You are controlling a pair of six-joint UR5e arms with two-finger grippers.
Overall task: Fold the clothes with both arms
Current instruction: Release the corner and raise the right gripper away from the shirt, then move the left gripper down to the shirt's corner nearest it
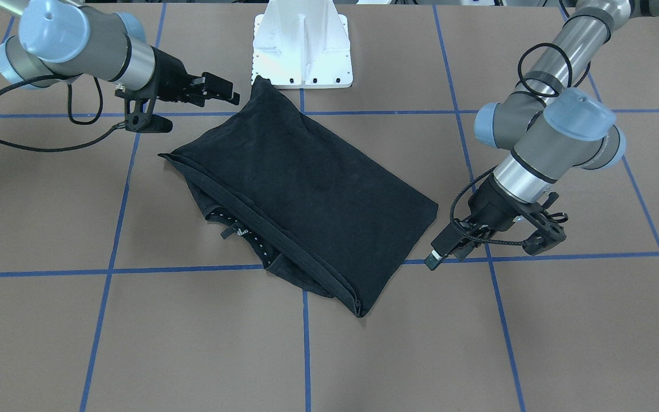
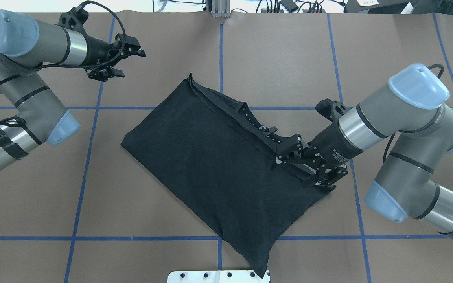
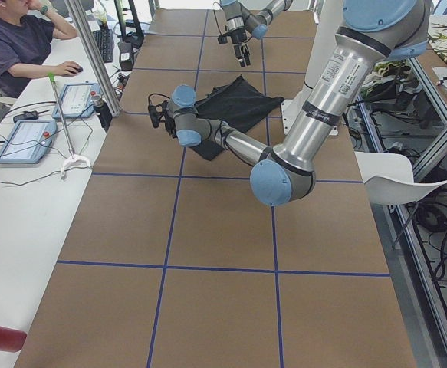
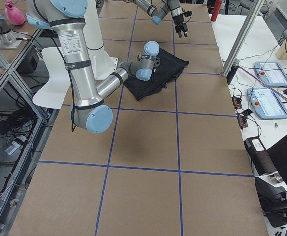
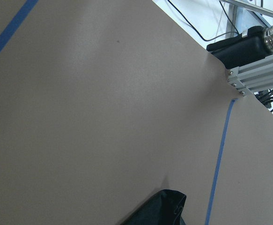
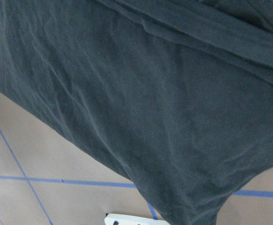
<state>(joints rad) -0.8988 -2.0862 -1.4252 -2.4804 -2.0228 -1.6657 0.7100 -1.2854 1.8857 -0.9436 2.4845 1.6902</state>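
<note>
The black T-shirt point(image 1: 312, 194) lies folded in a slanted rectangle at the table's middle, with its collar and label point(image 1: 238, 229) peeking out along one long edge. The logo is hidden. It also shows in the overhead view point(image 2: 210, 169). My right gripper point(image 2: 294, 169) hovers open over the shirt's edge beside the collar, holding nothing; in the front view it point(image 1: 229, 94) is near the shirt's corner by the base. My left gripper point(image 2: 132, 63) is open and empty over bare table, apart from the shirt's far corner; the front view point(image 1: 435, 260) shows it too.
The white pedestal base point(image 1: 304, 51) stands at the shirt's near corner. Blue tape lines point(image 2: 92, 108) grid the brown table. An aluminium post point(image 2: 220, 8) is at the far edge. An operator point(image 3: 16, 46) and teach pendants point(image 4: 269, 103) are at a side desk.
</note>
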